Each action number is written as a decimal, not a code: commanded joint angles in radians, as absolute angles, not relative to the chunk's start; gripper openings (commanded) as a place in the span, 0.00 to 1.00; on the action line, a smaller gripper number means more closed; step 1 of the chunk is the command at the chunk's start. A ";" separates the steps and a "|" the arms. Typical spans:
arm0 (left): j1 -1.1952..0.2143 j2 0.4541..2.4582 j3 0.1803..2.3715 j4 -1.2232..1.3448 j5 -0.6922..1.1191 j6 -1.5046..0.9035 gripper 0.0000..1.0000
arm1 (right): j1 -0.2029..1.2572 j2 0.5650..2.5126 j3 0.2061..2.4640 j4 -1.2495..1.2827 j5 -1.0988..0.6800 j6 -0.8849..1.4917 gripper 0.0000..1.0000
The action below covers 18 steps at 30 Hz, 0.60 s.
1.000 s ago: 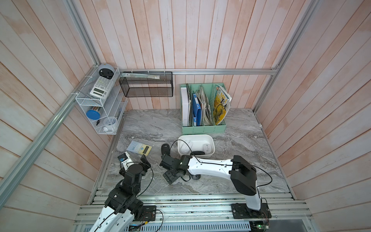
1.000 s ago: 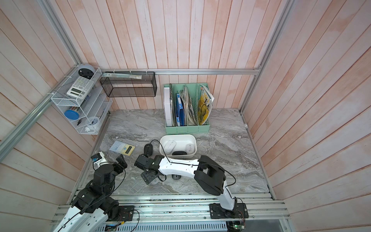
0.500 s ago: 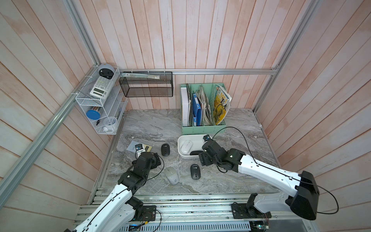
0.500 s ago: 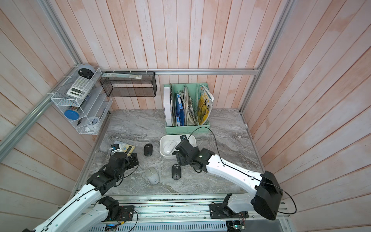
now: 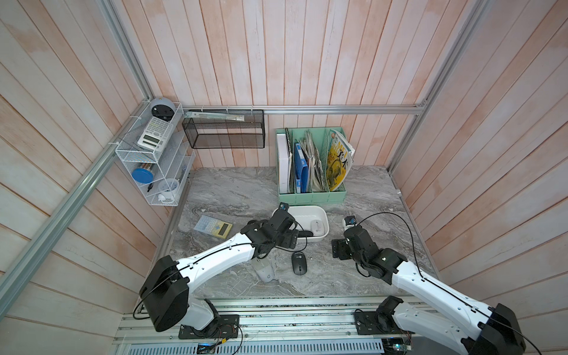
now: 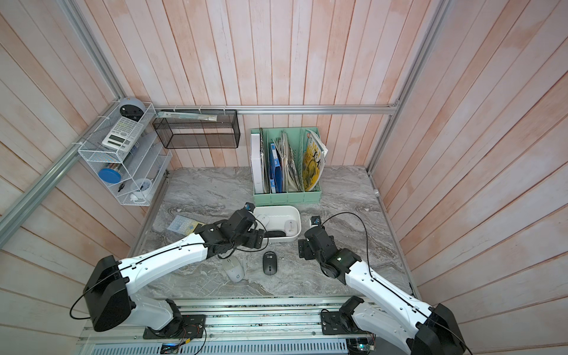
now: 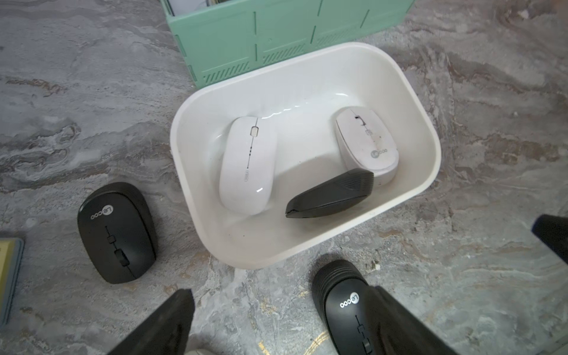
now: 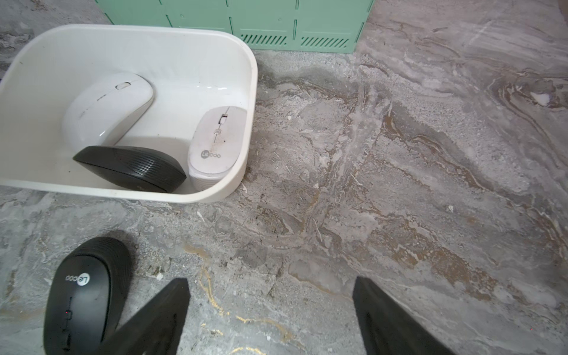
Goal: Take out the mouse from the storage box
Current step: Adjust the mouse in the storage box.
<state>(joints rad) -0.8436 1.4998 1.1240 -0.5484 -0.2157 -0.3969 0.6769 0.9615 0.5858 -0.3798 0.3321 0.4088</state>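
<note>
My left claw (image 7: 279, 290) is spread and empty, and the glossy mouse (image 7: 247, 166) in the box (image 7: 239, 246) lies just above it in the frame, long axis running up the frame, right arm (image 5: 362, 242) farther.

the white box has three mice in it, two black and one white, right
Not quite. The storage box does hold three mice, but the colours are the other way round: a long white mouse and a shorter white mouse, plus one black mouse lying on its side. The left wrist view shows it.
</note>
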 commanded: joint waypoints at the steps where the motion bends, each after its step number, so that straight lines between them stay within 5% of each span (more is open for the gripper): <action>1: -0.845 1.579 1.223 -0.665 -0.157 -0.306 0.89 | 0.669 0.945 0.556 -0.299 0.317 0.417 0.90; 18: -0.799 1.954 1.632 -0.919 -0.068 -0.035 0.72 | 0.657 0.942 0.528 -0.267 0.298 0.431 0.91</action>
<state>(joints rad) -0.8146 1.9404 1.5864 -0.8921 -0.0895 -0.0700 0.6632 0.9493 0.5373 -0.2852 0.3107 0.4187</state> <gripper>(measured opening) 0.722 0.905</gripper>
